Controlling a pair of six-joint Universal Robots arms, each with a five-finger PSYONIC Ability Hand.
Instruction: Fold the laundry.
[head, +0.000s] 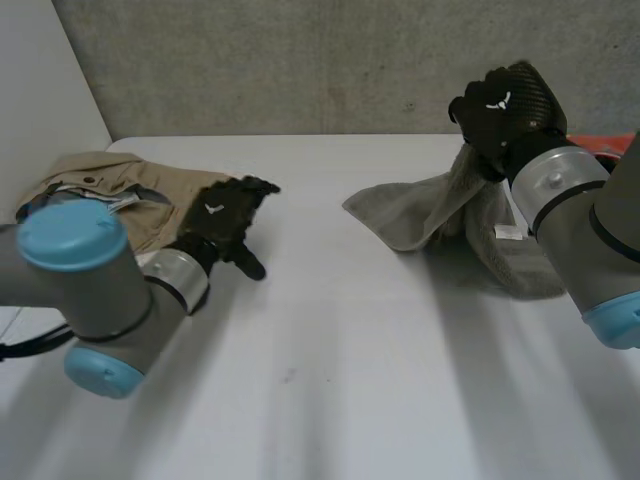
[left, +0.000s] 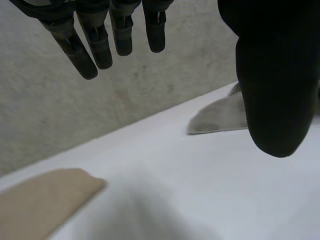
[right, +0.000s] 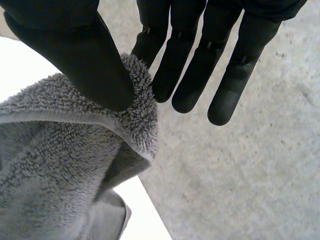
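A grey towel (head: 440, 205) lies crumpled at the table's right, one part lifted off the surface. My right hand (head: 505, 105) is raised above it and holds that lifted part. In the right wrist view the thumb (right: 85, 55) pinches the towel's edge (right: 135, 105) against a finger. A beige garment (head: 110, 185) lies bunched at the far left. My left hand (head: 225, 225) hovers beside its right edge with straight fingers and holds nothing. In the left wrist view the left hand's fingers (left: 95, 45) hang spread over bare table, with the beige cloth (left: 45, 200) and the towel (left: 220, 117) farther off.
The white table (head: 330, 350) stretches bare between the two cloths and toward the front. A grey concrete wall (head: 330, 60) stands right behind the table's far edge. Something red (head: 612, 143) shows at the far right behind my right arm.
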